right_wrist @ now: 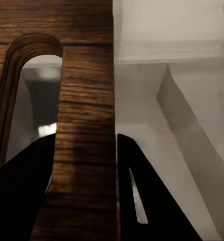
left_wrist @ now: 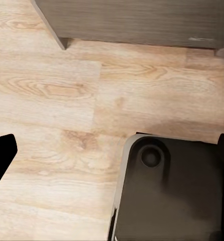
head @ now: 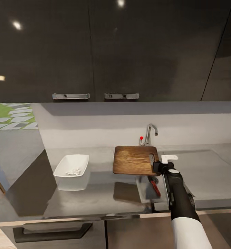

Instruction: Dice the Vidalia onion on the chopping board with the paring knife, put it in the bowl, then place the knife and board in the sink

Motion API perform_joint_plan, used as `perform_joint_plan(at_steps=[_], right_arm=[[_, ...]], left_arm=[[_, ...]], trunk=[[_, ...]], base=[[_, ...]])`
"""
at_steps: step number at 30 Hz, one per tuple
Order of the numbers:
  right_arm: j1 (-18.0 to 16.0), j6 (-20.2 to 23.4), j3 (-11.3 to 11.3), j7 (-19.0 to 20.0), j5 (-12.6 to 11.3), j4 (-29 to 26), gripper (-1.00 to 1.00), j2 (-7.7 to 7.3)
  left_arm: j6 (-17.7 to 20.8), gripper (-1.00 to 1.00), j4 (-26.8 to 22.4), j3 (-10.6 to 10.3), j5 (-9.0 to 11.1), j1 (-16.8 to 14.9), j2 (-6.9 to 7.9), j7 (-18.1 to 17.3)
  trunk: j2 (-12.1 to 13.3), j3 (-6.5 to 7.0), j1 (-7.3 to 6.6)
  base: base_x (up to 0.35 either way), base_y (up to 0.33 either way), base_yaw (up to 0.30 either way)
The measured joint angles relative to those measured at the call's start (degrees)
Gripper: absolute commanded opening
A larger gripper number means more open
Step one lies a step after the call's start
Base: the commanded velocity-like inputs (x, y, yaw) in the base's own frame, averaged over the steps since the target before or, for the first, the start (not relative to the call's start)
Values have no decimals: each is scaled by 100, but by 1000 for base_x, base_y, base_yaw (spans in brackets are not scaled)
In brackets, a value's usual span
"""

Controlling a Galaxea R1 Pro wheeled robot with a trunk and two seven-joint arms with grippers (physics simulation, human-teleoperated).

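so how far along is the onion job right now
Nearly done. White diced pieces lie in the bowl and the paring knife is already in the sink. The right gripper holds the chopping board above the basin; only lowering and releasing it remains.

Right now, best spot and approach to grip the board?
The end with the slot: the right gripper is already shut on the board there, coming from the robot's right. In the right wrist view its fingers pinch the narrow wood strip between slot and edge. That end faces the arm, so holding it lets the board hang level over the sink, where the knife lies.
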Motion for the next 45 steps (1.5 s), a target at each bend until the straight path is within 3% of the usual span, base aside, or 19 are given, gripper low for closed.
perform_joint_plan(at_steps=[3, 6, 7, 11, 14, 19, 20, 23, 25, 27, 30, 33, 38, 42, 45], right_arm=[[1, -2, -16, -326, 46, 75, -100, 0], [-1, -4, -26, -1025, 59, 212, -100, -1], [0, -13, -24, -1338, -91, 305, -100, 0], [-3, -56, -18, -2609, -1592, 573, -100, 0], [-3, -338, -10, -3975, -2609, 603, -100, 1], [-2, -868, 251, -5381, -3396, 608, -100, 2], [-2, -915, 400, -5704, -3606, 595, -100, 3], [-3, -993, 926, -6678, -3781, 544, -100, 3], [-3, -1191, 1164, -7059, -3927, 535, -100, 3], [-2, -1311, 1284, -7306, -4494, 538, -100, 3], [-1, -1344, 1368, -7709, -5062, 538, -100, 2], [-3, -1332, 1460, -7895, -5400, 608, -100, 3], [-17, -1369, 1481, -8312, -5665, 767, -100, 2], [-18, -1940, 1491, -8431, -6381, 1463, -100, 2], [-19, -2299, 1505, -8439, -6553, 1702, -100, 2]], left_arm=[[1, 100, -2, 1, 4, 0, 0, 4], [-3, 100, -3, 2, 9, 1, 0, 6], [-1, 100, -1, 2, 13, -1, 0, 8], [-2, 100, 4, 12, 17, 0, 7, 6], [0, 100, 7, 12, 19, -3, 8, 1], [2, 100, 15, 5, 25, -1, 8, 1], [2, 100, 15, 6, 26, 0, 8, 4], [2, 100, 15, 12, 26, -1, 8, 7], [5, 100, 16, 13, 26, -2, 8, 12], [9, 100, 16, 13, 26, -1, 8, 15], [16, 100, 15, 13, 26, -1, 8, 16], [19, 100, 9, 13, 26, -1, 8, 19], [20, 100, 14, 14, 33, 1, 8, 25], [19, 100, 8, 16, 34, 0, 8, 25], [19, 100, 7, 19, 34, 1, 8, 25]], trunk=[[0, -1, 0], [1, 0, 1], [2, -1, 2], [1, 0, 2], [1, 0, 2], [1, 0, 1], [1, 0, 1], [-1, 0, 0], [-1, 0, -1], [0, -1, -2], [1, -1, -2], [0, -1, -2], [1, -1, 0], [3, -1, 2], [1, -1, 1]], base=[[105, -155, 0], [24, -28, 0], [5, -6, 0], [1, -1, 0], [0, 0, 0], [0, 0, 0], [0, 0, 0], [113, 0, 0], [239, 0, 0], [292, 0, 0], [329, 0, 0], [339, 0, 0], [122, 0, 0], [7, 0, 0], [0, 0, 0]])
